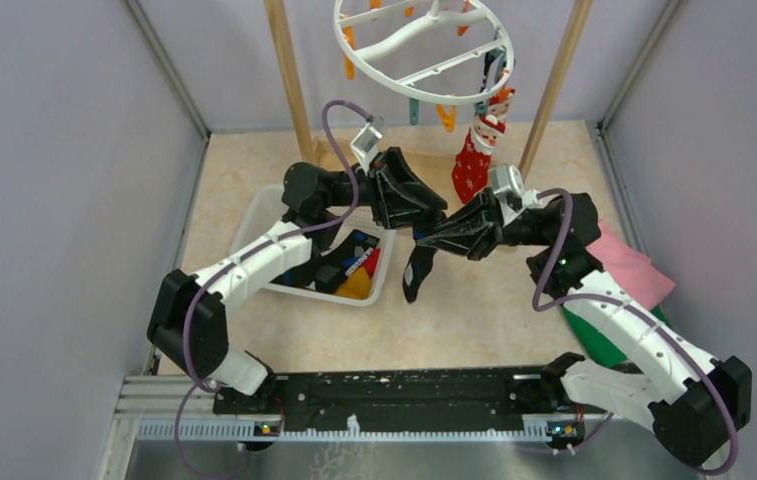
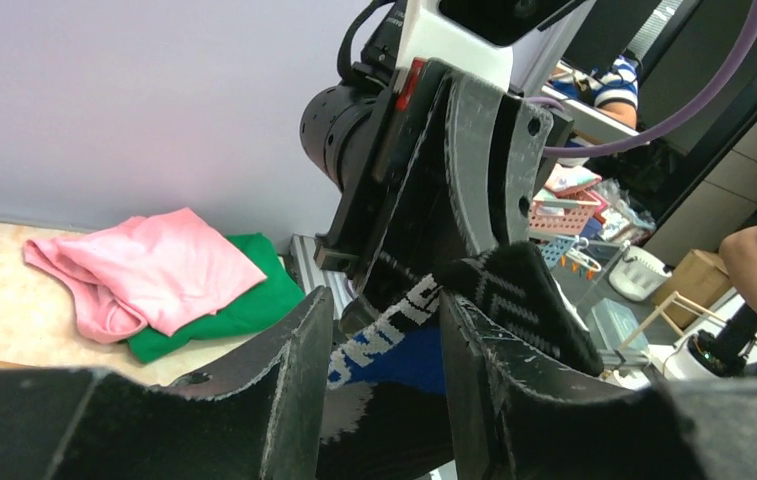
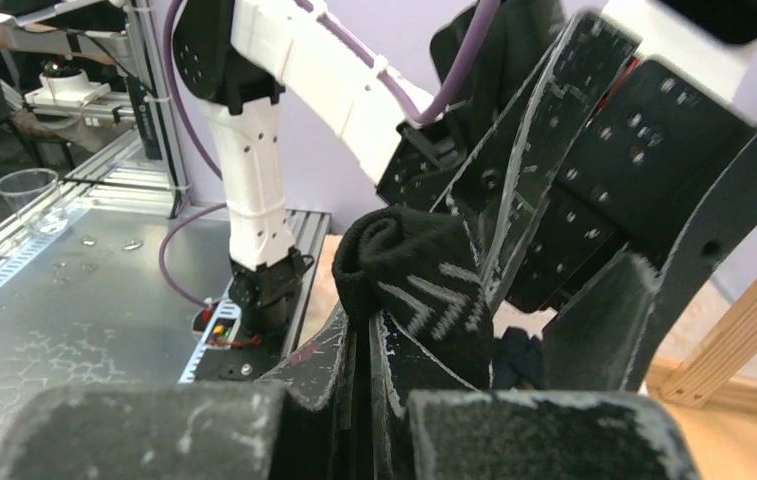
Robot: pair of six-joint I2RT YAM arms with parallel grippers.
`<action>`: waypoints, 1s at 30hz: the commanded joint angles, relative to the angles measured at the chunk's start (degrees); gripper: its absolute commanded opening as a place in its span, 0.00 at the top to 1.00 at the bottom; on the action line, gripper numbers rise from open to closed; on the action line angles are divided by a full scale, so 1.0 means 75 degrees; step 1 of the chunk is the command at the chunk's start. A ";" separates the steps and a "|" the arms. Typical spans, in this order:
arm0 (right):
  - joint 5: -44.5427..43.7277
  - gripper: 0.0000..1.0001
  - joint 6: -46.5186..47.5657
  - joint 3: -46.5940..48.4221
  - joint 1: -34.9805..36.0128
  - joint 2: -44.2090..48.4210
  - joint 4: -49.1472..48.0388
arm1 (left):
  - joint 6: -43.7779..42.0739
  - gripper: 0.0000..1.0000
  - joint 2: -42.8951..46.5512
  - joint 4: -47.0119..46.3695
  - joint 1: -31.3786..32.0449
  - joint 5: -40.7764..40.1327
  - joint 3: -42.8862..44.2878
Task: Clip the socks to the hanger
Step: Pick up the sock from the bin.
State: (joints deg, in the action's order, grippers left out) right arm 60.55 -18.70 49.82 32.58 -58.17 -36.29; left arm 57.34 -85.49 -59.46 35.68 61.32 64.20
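**Overhead and wrist views, two arms meeting above the counter.** The right claw (image 3: 366, 335) is closed tight on a black sock (image 1: 416, 275) with white markings. It pinches the bunched upper end, and the rest of the sock hangs straight down below the claw, clear of the counter (image 1: 474, 310). The left claw (image 2: 386, 310) faces the right claw tip to tip. Its fingers (image 2: 294, 380) stand about half apart, on either side of the same sock's upper end, where white lettering and a blue patch show between them.

Behind and above both claws hangs the hanger (image 1: 424, 50), a white ring with crossbars and orange and teal pegs, between two wooden posts (image 1: 289, 80). A red sock (image 1: 474, 165) with white dots is already pegged to the ring's edge and dangles just behind the right claw.

Beside and below the left claw, on its outer side, stands a white basket (image 1: 254, 210) holding loose socks (image 1: 354, 270), one of them yellow-orange. On the outer side of the right claw, well apart from it, a pink cloth (image 1: 629, 262) lies over a green cloth (image 1: 594, 335) on the counter.
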 commanded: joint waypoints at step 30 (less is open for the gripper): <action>-0.1534 1.00 0.1124 -0.0901 -0.0633 0.1579 0.1095 | -0.3355 0.39 0.2373 0.5929 -0.0954 -0.1942 -0.0619</action>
State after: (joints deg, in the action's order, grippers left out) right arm 52.07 -10.07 43.57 28.21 -47.97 -26.59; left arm 35.99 -72.36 -20.47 30.50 49.39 60.90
